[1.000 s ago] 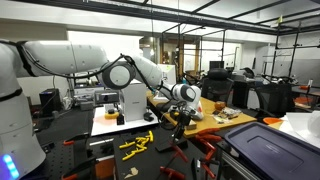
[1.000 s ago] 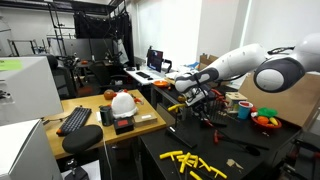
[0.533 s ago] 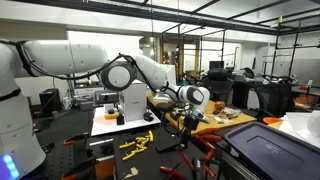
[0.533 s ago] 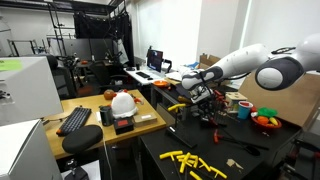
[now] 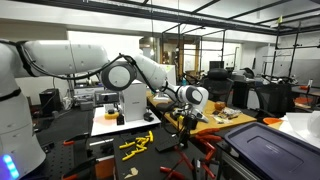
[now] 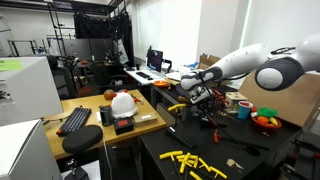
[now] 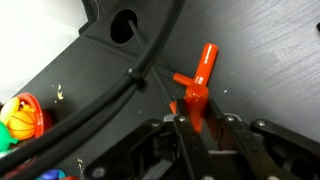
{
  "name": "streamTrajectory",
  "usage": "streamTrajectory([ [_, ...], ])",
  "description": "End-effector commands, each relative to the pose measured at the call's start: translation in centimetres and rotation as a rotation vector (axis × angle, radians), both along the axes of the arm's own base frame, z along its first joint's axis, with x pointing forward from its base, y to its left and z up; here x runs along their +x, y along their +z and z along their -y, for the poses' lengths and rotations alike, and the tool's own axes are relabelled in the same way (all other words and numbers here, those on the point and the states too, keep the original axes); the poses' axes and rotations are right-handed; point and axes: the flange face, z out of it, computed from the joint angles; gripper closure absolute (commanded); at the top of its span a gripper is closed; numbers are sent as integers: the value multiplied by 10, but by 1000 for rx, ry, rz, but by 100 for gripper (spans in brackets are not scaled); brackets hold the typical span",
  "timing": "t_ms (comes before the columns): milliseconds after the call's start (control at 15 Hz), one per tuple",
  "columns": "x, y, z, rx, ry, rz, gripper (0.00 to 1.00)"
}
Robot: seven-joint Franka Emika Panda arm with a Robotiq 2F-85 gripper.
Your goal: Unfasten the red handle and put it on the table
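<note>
In the wrist view the end effector [image 7: 203, 128] is clamped on the lower end of the red handle [image 7: 202, 75], which seems to hang just over the black counter [image 7: 270, 50].

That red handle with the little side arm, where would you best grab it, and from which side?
Probably by the straight stem of the red handle, below the side arm, coming in along its length from that end. The stem is slim and even there; higher up the side arm gets in the way. The gripper is shut on it just so.
</note>
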Motion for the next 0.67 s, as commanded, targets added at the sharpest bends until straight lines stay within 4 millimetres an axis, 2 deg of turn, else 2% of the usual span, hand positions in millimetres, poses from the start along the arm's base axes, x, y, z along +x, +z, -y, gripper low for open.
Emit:
streamTrajectory([
  [0, -3, 4, 3, 7, 11, -33, 94],
  [333, -10, 4, 14, -1, 6, -68, 94],
  [600, -16, 1, 13, 18, 21, -110, 94],
])
